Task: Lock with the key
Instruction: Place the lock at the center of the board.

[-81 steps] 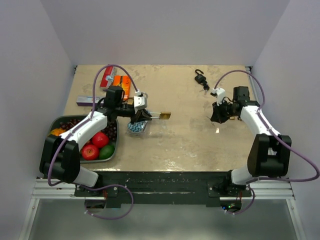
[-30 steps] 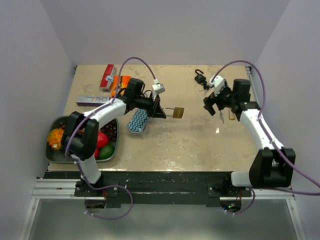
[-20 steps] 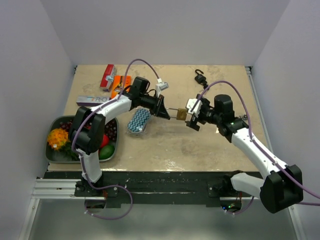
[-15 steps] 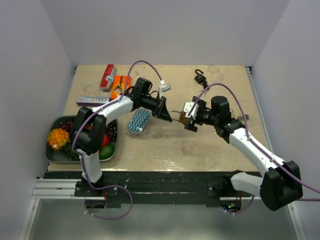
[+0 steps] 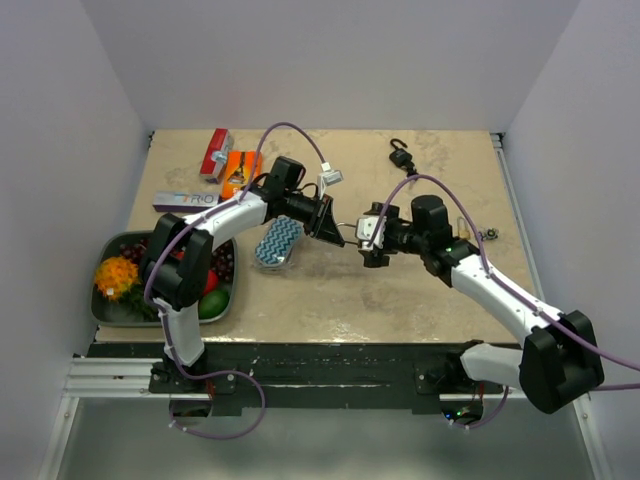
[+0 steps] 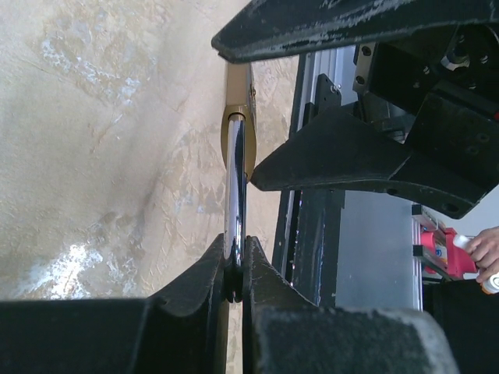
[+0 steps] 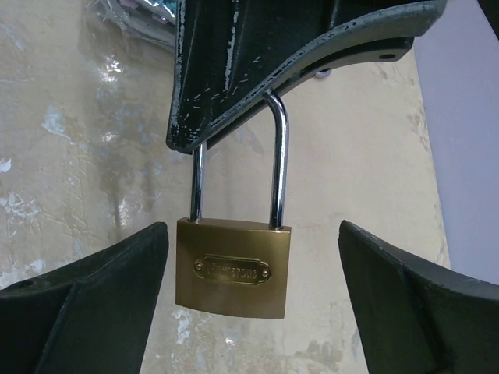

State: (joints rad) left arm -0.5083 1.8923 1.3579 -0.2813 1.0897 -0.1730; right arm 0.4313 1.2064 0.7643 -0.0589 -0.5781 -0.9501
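Left gripper [image 5: 333, 228] is clenched on the steel shackle [image 6: 235, 187] of a brass padlock [image 7: 234, 269] and holds it in the air above the middle of the table [image 5: 330, 300]. From the left wrist camera, the shackle is seen edge-on. It comes out of the narrow slit between the two black fingers [image 6: 204, 273], pinched tight. From the right wrist camera, the padlock hangs upright below those fingers. Its engraved nameplate faces the lens, and both legs of the shackle appear seated in the body.

Right gripper [image 5: 371, 240] is released. Its two jaws stand wide, one on each side of the padlock's body, and neither touches it.

Near the padlock on the left arm's side, a blue zigzag-patterned pouch [image 5: 277, 243] lies flat on the table. Farther from the padlock that way sits a tray [image 5: 99, 305] of fruit. Beyond the pouch, toward the far edge, are an orange box [image 5: 241, 170] and a red box [image 5: 215, 152]. Past the padlock on the right arm's side, also toward the far edge, lies a small black clip [image 5: 401, 155].
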